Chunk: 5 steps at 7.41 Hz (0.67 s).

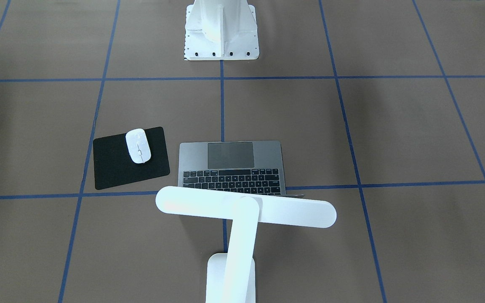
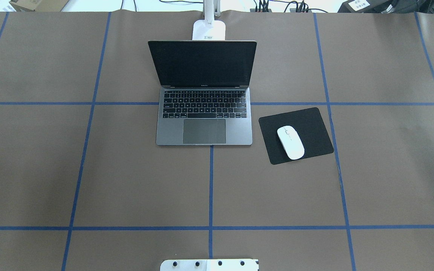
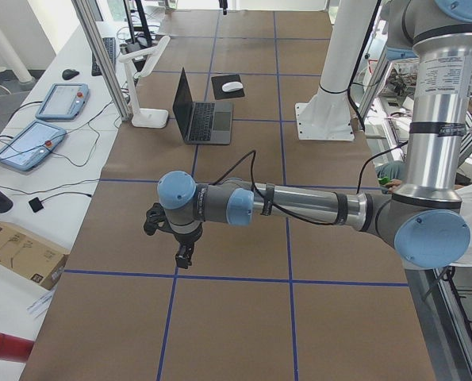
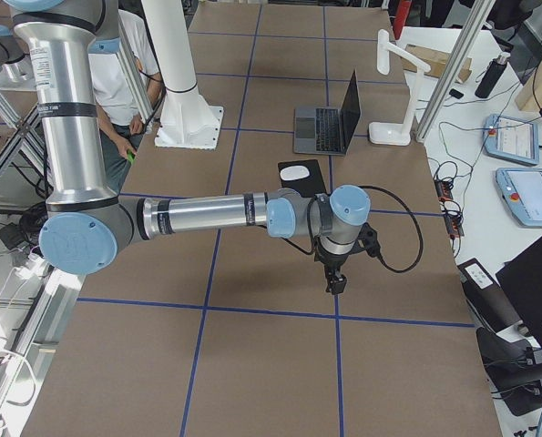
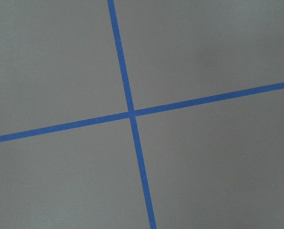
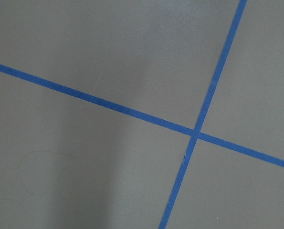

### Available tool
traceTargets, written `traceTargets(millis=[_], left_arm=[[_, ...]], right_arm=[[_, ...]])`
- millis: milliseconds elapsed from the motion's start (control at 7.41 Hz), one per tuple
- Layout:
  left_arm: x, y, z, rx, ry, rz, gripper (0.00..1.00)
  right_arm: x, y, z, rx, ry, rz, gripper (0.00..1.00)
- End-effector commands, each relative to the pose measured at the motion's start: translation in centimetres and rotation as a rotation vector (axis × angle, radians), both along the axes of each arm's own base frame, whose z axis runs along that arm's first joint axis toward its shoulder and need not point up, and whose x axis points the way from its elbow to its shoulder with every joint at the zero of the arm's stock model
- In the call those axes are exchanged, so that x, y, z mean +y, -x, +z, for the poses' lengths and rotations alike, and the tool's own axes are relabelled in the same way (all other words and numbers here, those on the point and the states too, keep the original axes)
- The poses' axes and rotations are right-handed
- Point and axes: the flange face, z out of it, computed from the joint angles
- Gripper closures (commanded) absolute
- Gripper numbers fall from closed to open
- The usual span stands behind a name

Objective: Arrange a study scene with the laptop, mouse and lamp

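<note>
Laptop (image 2: 204, 131) stands open at the middle of the table (image 2: 51, 169); you see the lamp (image 1: 242, 210) just behind its screen and the mouse (image 2: 290, 142) on a black pad (image 2: 311, 124) beside it. Left gripper (image 3: 184, 255) and right gripper (image 4: 332, 278) hang well apart from them; whether their fingers are apart, you cannot tell.

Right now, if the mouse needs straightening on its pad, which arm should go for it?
Likely right. The mouse lies on the black pad on the robot's right of the laptop; the right gripper hovers on that side, the left gripper on the other.
</note>
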Motion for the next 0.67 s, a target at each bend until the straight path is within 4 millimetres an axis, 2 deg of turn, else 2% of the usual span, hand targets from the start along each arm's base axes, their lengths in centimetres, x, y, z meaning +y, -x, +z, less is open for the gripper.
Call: traceTargets(millis=[0,540], left_arm=[[-0.02,0.00,-0.20,0.000,-0.003,-0.001,0.00],[-0.49,-0.02,-0.82,0.001,-0.014,-0.002,0.00]], right_arm=[[0.01,0.00,-0.02,0.000,-0.003,-0.002,0.00],[0.01,0.01,-0.18,-0.002,-0.007,-0.004,0.00]])
